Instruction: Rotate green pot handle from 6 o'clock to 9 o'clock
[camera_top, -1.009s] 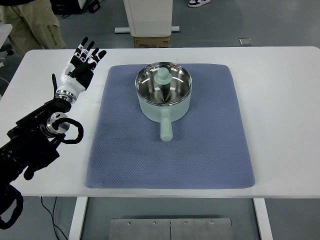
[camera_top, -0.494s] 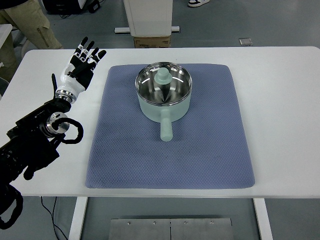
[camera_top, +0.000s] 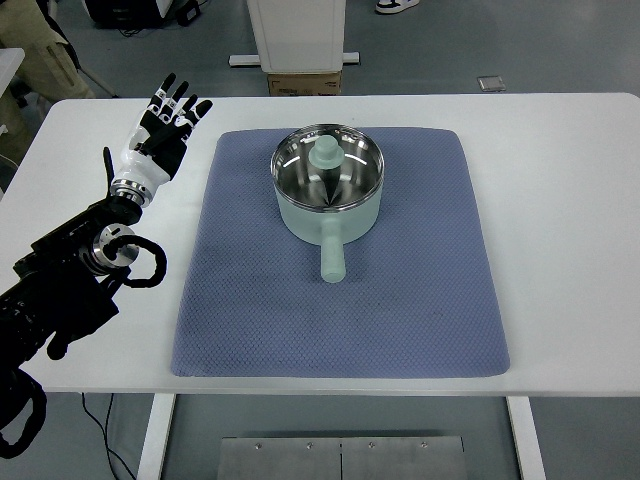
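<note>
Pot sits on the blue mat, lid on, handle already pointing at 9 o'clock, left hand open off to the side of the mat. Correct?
Not quite. In the top view the green pot has its handle at 6 o'clock, toward the robot, not 9. The rest holds: lid on, blue mat under it, left hand open beside the mat.

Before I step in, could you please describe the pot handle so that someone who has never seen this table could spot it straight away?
On the white table lies a blue-grey mat, and on its far half stands a pale green pot with a shiny steel inside. The handle is the short, pale green bar sticking out of the pot's near side, towards the robot. It is the only thing lying low over the mat.
</note>
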